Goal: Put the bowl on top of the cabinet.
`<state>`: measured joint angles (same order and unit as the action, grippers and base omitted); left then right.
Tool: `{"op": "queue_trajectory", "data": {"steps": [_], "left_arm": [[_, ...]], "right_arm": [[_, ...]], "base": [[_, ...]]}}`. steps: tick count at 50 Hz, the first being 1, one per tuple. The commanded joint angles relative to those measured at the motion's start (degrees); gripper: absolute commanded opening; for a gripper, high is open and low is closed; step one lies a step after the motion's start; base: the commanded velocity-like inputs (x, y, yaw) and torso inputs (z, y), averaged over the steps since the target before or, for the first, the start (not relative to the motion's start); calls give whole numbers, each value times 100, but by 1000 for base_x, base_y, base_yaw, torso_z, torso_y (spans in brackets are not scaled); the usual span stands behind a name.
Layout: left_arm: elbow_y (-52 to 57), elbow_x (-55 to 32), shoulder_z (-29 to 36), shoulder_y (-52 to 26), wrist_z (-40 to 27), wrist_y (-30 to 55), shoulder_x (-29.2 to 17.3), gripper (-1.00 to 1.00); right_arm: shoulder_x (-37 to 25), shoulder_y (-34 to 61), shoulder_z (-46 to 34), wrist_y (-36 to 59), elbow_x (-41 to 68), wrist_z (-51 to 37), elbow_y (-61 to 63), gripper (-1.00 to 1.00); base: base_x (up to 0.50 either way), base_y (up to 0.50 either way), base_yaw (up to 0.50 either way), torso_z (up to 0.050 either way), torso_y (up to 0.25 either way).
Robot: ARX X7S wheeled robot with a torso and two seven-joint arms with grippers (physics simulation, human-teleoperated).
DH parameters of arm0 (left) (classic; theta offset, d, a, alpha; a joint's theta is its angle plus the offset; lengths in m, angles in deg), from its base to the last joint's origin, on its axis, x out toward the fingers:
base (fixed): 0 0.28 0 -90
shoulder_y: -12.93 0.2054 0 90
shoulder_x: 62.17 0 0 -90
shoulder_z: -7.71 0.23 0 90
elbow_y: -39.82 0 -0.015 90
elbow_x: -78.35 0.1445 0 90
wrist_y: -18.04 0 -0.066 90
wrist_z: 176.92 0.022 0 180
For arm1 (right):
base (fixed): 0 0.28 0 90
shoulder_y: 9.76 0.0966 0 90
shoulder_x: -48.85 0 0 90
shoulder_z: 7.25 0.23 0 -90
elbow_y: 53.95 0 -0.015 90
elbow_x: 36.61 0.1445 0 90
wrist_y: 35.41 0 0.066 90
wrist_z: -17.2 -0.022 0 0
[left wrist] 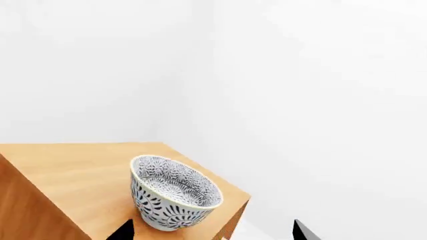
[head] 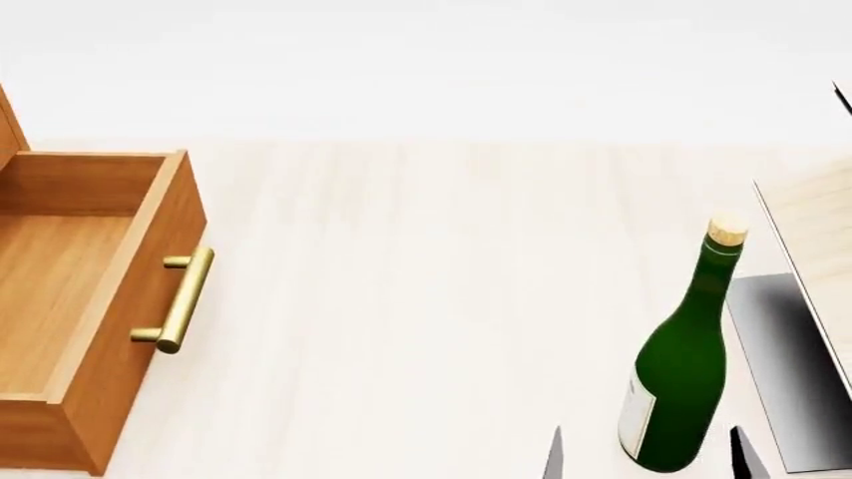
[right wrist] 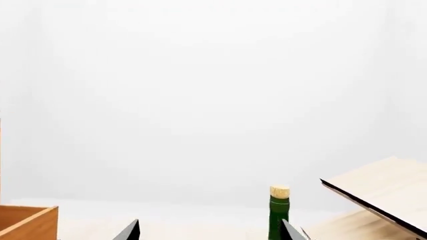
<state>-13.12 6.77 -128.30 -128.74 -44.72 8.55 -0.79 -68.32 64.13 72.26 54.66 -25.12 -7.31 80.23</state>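
The small round white-grey bowl with dark speckled pattern (left wrist: 175, 194) already sits upright on the orange-brown wooden cabinet (left wrist: 80, 175) top; both grippers' jaws stand apart, gripping nothing; only withdrawal seems left.

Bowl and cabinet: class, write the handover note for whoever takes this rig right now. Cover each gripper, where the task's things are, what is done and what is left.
Left gripper: open, fingers back clear of the bowl, holding nothing.
Right gripper: open, empty, low near the green bottle.
The bowl sits upright on the cabinet top, near its corner edge.
In the head view, the cabinet's drawer stands pulled open and looks empty.
Done: bowl placed on top.
Left: draw the left arm further back without knocking the bowl.
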Motion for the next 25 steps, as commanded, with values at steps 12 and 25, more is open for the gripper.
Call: {"op": "queue_trajectory", "data": {"steps": [12,25], "left_arm": [[1478,5704,2630,6459,2499,-9122,2121,100],[843,5723,2894,7435,3073,-12437,2702,100]], "right_arm": [[259,-721,1194,-972,-393,-513,547,100],[796,-1905,2070,-3205,-1007,-886,775,100]], "base": [[0,0,0,0,0],[0,0,0,0,0]]}}
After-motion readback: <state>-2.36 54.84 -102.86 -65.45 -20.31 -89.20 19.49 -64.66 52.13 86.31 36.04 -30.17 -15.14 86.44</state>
